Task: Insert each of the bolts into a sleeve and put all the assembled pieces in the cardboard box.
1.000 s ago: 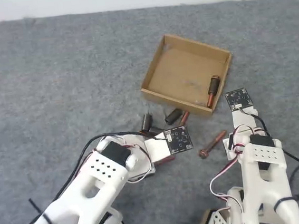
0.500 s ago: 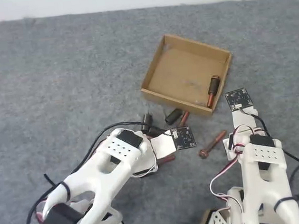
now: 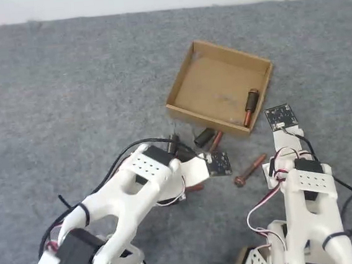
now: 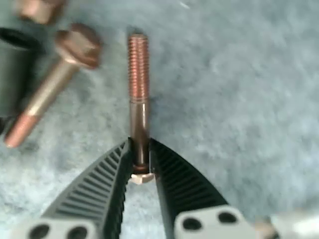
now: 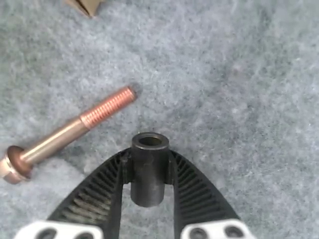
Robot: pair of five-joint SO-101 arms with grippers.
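Copper-coloured metal bolt [image 4: 138, 74]: rigid, smooth shank, likely slippery; pinched just above its head by left hand [image 4: 140, 149], mid-desk.
Short black cylindrical sleeve [image 5: 148, 184]: light, stiff; clamped around its middle by right hand [image 5: 149, 155], nearer the desk's right edge.
Brown cardboard box [image 3: 203, 119]: toward the far edge.

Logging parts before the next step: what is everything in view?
Cardboard box: one, brown, far side of carpet.
Assembled piece: one, copper and black, inside box.
First loose bolt: one, copper, on carpet.
Second loose bolt: one, copper, beside a loose sleeve.
Loose sleeves: two, black, by box's front wall.
Held bolt: one, copper, in left gripper.
Held sleeve: one, black, in right gripper.
Carpet: one, grey, under everything.
Arms: two, white, near edge.
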